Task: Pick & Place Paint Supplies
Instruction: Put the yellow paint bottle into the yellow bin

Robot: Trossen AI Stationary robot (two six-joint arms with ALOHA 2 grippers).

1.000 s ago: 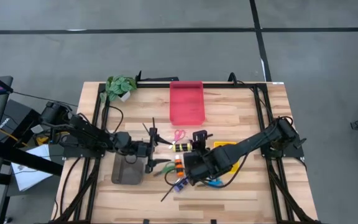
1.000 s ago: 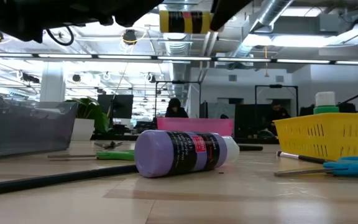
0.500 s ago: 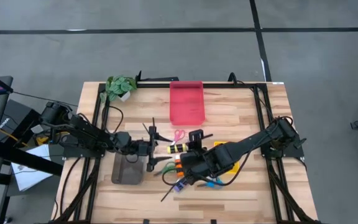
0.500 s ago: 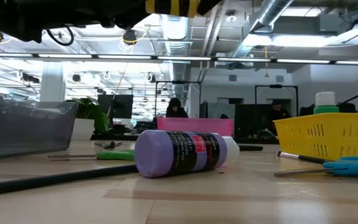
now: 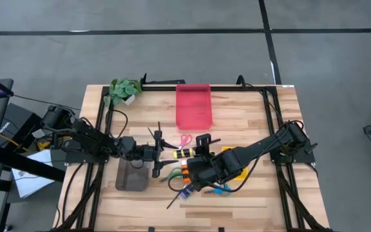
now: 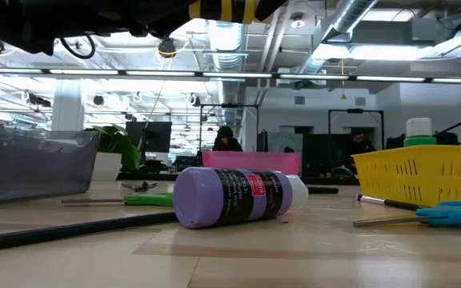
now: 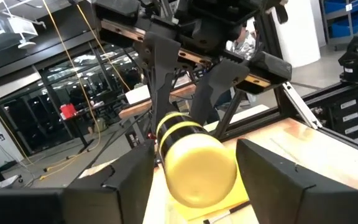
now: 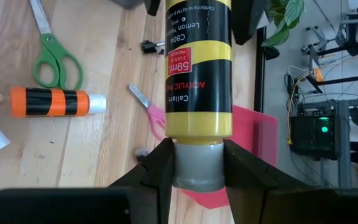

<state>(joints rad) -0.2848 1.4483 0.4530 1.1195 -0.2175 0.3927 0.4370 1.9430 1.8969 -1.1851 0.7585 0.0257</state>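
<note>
Yellow paint bottle point(image 8: 197, 68) clamped at its cap by right gripper point(image 8: 197, 165), far end between parted fingers of left gripper point(image 7: 194, 180).

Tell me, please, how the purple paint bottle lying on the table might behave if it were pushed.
The purple paint bottle lies on its side, so it would probably roll. Its smooth round body may slip between fingers.

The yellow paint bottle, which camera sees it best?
The right wrist view: the yellow paint bottle fills it, label readable. The left wrist view shows its end; the high view a speck; the low view its underside.
</note>
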